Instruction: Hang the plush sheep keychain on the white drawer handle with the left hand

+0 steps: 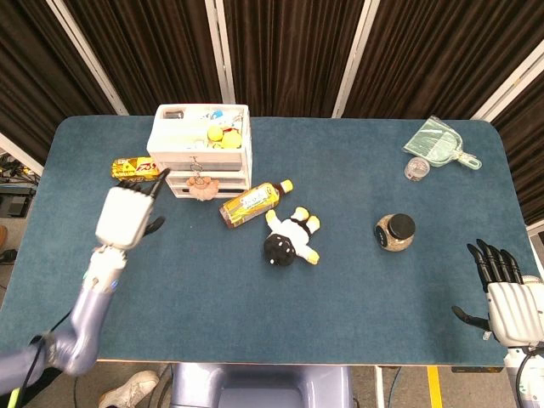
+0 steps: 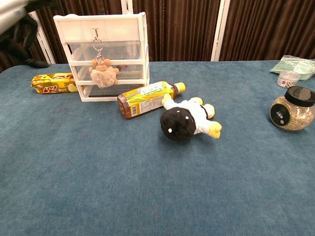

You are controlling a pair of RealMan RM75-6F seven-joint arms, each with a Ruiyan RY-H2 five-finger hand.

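The tan plush sheep keychain (image 2: 103,75) hangs by its ring and chain from the handle (image 2: 96,32) of the top drawer of the white drawer unit (image 2: 133,22); from above the sheep (image 1: 200,188) shows at the unit's front. My left hand (image 1: 127,212) is off to the left of the drawers, fingers apart, holding nothing; only its dark blurred edge (image 2: 19,37) shows at the top left of the chest view. My right hand (image 1: 507,297) is held open above the table's front right corner.
A yellow snack pack (image 2: 53,82) lies left of the drawers. A tea bottle (image 2: 147,98) and a black-and-white plush toy (image 2: 187,120) lie in the middle. A black-lidded jar (image 2: 291,109), a small container (image 2: 288,78) and a green dustpan (image 1: 438,143) are on the right.
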